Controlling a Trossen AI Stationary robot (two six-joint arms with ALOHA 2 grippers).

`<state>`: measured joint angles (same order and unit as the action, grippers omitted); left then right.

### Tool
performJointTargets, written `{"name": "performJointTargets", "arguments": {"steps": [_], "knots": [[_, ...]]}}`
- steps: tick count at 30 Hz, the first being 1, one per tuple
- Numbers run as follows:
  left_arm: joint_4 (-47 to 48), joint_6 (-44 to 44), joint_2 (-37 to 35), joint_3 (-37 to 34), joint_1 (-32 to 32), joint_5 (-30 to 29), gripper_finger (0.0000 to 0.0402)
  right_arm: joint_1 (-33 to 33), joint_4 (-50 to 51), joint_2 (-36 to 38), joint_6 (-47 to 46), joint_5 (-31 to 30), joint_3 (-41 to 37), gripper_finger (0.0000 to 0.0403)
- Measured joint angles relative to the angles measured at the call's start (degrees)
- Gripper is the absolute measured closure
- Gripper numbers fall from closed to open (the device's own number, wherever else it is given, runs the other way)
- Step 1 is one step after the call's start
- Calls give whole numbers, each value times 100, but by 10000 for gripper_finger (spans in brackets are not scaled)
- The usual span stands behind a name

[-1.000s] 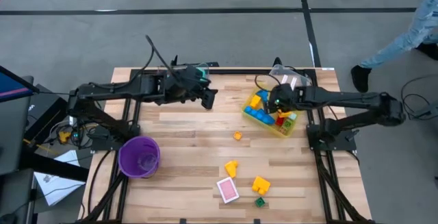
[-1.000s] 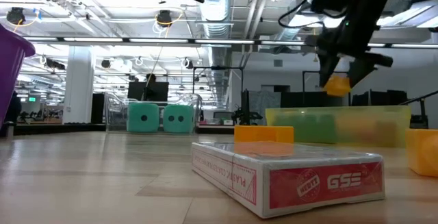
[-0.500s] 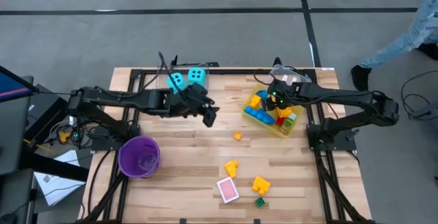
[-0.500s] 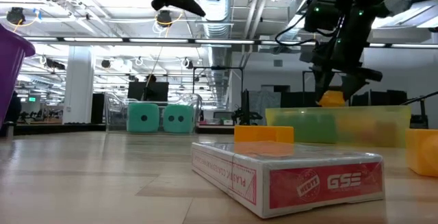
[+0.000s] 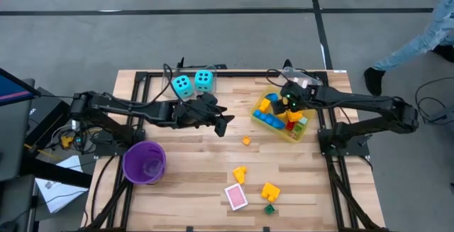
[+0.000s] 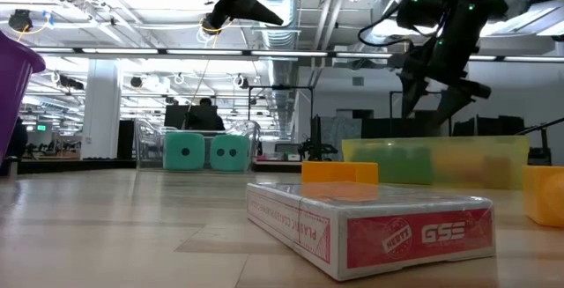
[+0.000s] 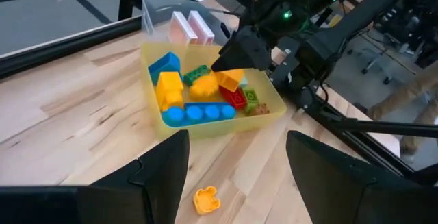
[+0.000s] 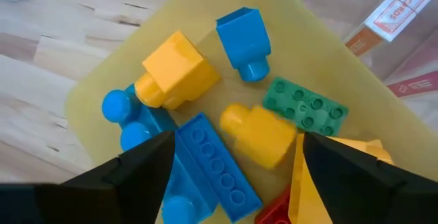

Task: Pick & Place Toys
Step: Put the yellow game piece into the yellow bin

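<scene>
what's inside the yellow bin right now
The yellow bin holds yellow bricks, blue bricks, a green brick and a red brick. Anything under that pile is hidden.

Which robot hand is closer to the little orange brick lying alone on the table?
Right. The left gripper hangs high above the table, toward the dice side. The right gripper is lower down, over the yellow bin.
</scene>
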<state>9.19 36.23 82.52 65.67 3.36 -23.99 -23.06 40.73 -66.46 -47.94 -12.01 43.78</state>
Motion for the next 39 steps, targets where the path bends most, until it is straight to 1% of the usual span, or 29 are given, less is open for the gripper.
{"name": "performJointTargets", "arguments": {"steps": [4, 12, 15, 18, 20, 25, 29, 33, 35, 39], "knots": [[-35, 0, 0, 0, 0, 2, 160, 1, 5, 77, 12, -2, 1, 82], [-26, -19, 0, 0, 0, 18, 160, 145, -9, 99, 39, 70, 1, 81], [-21, -160, 0, 0, 0, 22, 160, 314, -86, 101, 78, 270, 1, 81], [-20, -173, 0, 0, 0, 28, 160, 597, -172, 223, -74, 782, 1, 81], [-17, -177, 0, 0, 18, 29, 160, 915, -227, 325, -297, 1022, 1, 81], [2, -440, 0, 0, 93, 28, 160, 1936, -203, 636, -968, 1053, 1, 81], [59, -449, 0, 0, 96, 33, 160, 2921, -254, 816, -1867, 1055, 1, 81], [140, -479, 0, 0, 56, 30, 160, 4022, -488, 792, -2684, 1041, 1, 81], [147, -640, 0, 0, 44, 28, 160, 4500, -800, 696, -3138, 869, 1, 81], [151, -937, 0, 0, 46, 26, 160, 5205, -1544, 518, -4126, 184, 10, 81]]}}
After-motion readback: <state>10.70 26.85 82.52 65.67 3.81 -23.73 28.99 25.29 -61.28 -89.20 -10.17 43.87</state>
